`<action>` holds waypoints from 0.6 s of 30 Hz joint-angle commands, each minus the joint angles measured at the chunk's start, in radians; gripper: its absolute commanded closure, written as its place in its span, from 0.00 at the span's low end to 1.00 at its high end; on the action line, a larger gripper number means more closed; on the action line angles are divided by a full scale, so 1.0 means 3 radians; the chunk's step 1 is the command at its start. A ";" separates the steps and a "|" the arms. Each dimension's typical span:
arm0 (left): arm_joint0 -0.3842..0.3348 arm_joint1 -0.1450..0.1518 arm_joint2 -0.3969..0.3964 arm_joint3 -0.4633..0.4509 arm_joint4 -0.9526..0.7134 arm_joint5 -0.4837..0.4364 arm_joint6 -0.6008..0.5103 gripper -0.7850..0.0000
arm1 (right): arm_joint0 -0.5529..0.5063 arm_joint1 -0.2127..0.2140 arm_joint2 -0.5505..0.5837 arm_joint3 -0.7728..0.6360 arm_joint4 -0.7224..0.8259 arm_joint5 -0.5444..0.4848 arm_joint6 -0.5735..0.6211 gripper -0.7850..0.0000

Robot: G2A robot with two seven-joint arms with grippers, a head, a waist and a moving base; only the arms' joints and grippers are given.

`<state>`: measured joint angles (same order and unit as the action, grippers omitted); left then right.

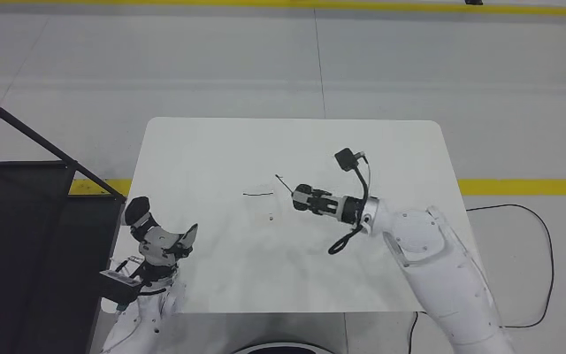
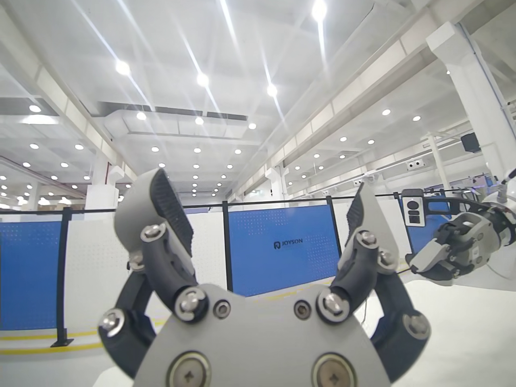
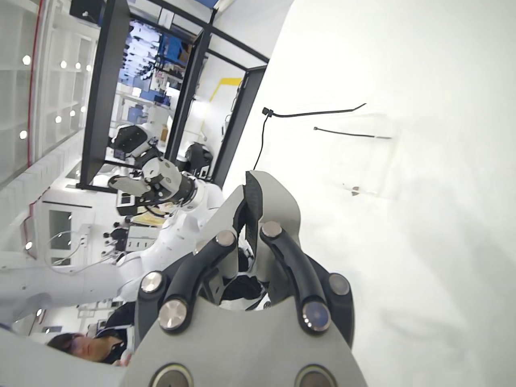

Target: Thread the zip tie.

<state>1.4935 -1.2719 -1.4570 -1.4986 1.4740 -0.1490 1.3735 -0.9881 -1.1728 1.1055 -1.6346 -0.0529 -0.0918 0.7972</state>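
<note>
A thin black zip tie (image 1: pixel 283 183) sticks out of my right gripper (image 1: pixel 297 198), which is shut on it above the middle of the white table (image 1: pixel 354 146). In the right wrist view the strap rises from the closed gripper (image 3: pixel 250 179) to a small square head (image 3: pixel 267 111), and a further length runs off from that head. A second black zip tie (image 1: pixel 258 191) (image 3: pixel 350 134) lies flat on the table just beyond. My left gripper (image 1: pixel 164 226) (image 2: pixel 262 181) stands open and empty at the table's front left corner, pointing upward, far from both ties.
A tiny brown piece (image 1: pixel 270 215) (image 3: pixel 354 191) lies on the table near the flat tie, on what looks like a faint clear sheet. A black-framed dark panel (image 1: pixel 35 239) stands beside the table's left edge.
</note>
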 commanded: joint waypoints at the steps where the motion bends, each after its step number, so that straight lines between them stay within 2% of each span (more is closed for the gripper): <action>1: 0.0000 0.0000 0.0001 0.0001 0.0001 0.0005 0.0010 0.00 | 0.0000 -0.0001 0.0002 0.0002 0.0037 0.0000 0.0003 1.00; 10: 0.0000 0.0000 0.0001 0.0001 0.0001 0.0005 0.0010 0.00 | -0.0018 0.0000 -0.0035 -0.0012 0.0046 -0.0068 0.0090 1.00; 14: 0.0010 -0.0003 0.0017 -0.0088 -0.0083 -0.0060 -0.0179 0.00 | 0.0026 0.0012 -0.0182 -0.0109 -0.0572 -0.0155 0.0133 1.00; 18: 0.0033 -0.0009 0.0016 -0.0181 -0.0316 -0.0198 -0.0420 0.00 | 0.0063 0.0004 -0.0373 -0.0227 -0.1101 -0.0015 0.0133 1.00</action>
<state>1.5017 -1.2743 -1.4518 -1.5488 1.3970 -0.1974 1.2627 -0.9719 -1.1710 1.0041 -1.6984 -0.3462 -0.1057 0.8359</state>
